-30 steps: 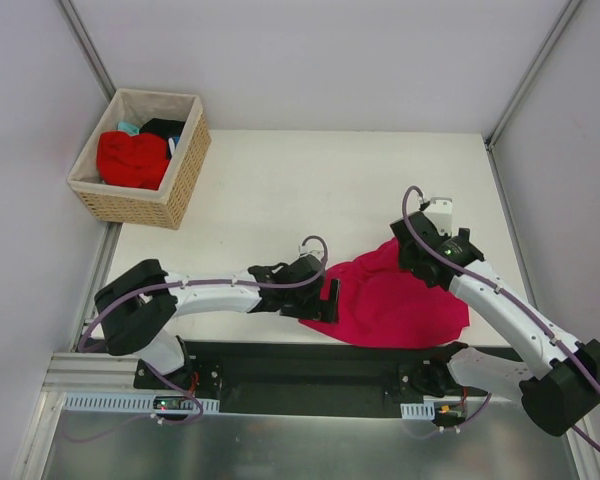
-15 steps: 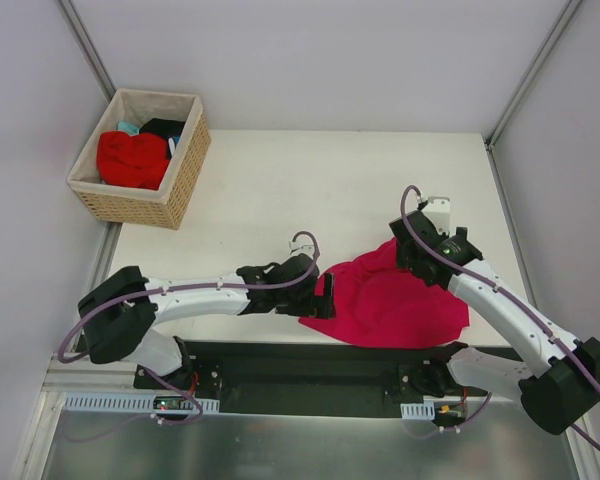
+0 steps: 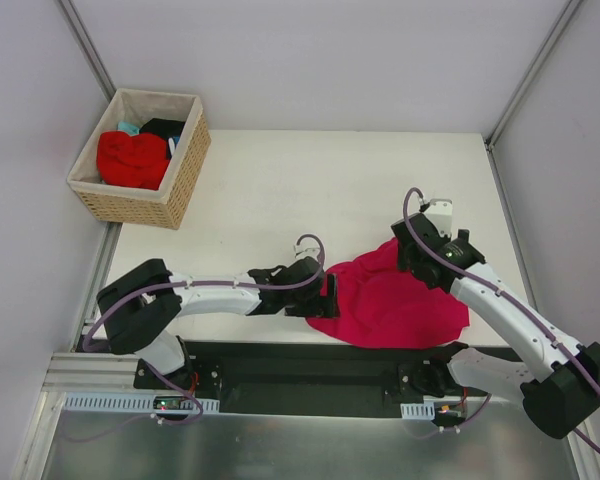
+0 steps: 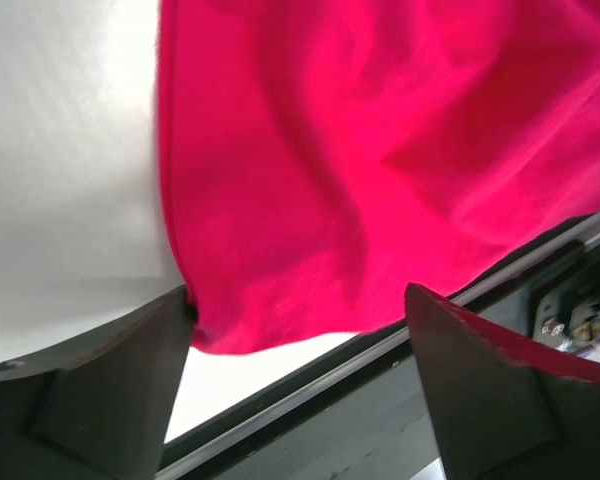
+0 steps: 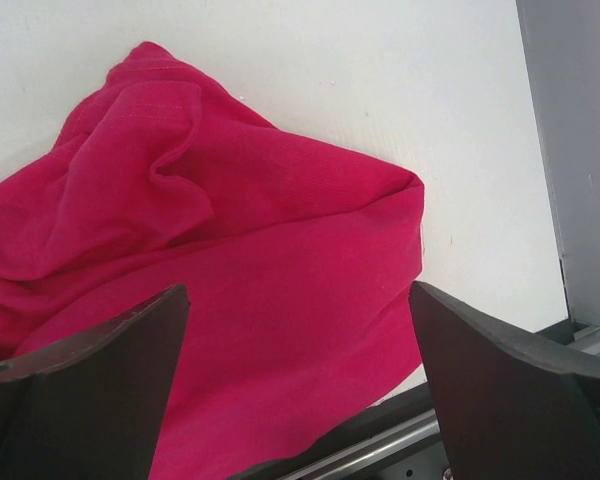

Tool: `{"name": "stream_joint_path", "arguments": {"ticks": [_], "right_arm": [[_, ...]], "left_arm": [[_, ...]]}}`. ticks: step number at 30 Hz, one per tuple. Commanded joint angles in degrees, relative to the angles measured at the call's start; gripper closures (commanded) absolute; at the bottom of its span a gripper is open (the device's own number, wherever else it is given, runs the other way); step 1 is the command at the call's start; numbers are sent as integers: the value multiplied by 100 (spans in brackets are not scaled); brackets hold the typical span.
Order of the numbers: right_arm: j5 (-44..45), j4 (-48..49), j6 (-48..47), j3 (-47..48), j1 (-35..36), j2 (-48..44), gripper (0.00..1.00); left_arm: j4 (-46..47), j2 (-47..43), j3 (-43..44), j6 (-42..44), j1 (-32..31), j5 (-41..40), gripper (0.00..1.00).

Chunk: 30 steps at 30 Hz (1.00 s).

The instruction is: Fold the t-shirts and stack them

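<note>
A crimson-pink t-shirt [image 3: 395, 300] lies crumpled on the white table by the near edge. My left gripper [image 3: 325, 297] is at its left edge, low over the table. In the left wrist view the t-shirt [image 4: 380, 160] fills the top, and its lower corner touches the left finger [image 4: 100, 390] of my open left gripper [image 4: 295, 400]. My right gripper [image 3: 420, 262] hangs over the shirt's far right corner. It stands open [image 5: 300, 400] above the cloth [image 5: 230, 260] and grips nothing. More t-shirts, red [image 3: 132, 158], black [image 3: 163, 128] and teal [image 3: 127, 128], lie in the basket.
A woven wicker basket [image 3: 188, 165] sits at the table's far left corner. A black rail [image 3: 310, 362] with the arm bases runs along the near edge, just below the shirt. Grey walls enclose the table on the left, back and right.
The left arm's elbow swung out to the left and came back. Its gripper stayed at the shirt's left edge, nudged slightly right. The right arm has barely moved.
</note>
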Motion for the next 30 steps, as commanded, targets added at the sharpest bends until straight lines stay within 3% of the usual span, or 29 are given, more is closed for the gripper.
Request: {"name": "stream_joint_path", "arguments": {"ticks": [1,4,5,6,8,15,20,30], "right_arm": [[104,-56,85,-55,-21,-155,4],[139,-65,85,-46,-21,-164,4],[140,-65,103,-55,-21,-164,4],[140,-57,112,-63,-21,-164,4],[148,-56,129,-63,-12,-129,4],[113,-13,173,-28,-12,-24,4],[34,58,121,112,-3,38,3],[-142,207,-169,622,23,-120,4]], "left_arm": [[-2,459,-90,-106,-49,184,23],[8,512,-168,-176,-49,177,39],[8,529,-186,-203,-49,168,57],[8,547,-204,-211,-49,168,68],[8,547,-291,-290,-41,124,100],[-123,-40,-179,-46,-14,-95,100],[-1002,-533,1025,727,170,-359,100],[-2119,-815,3513,1994,1321,-597,100]]}}
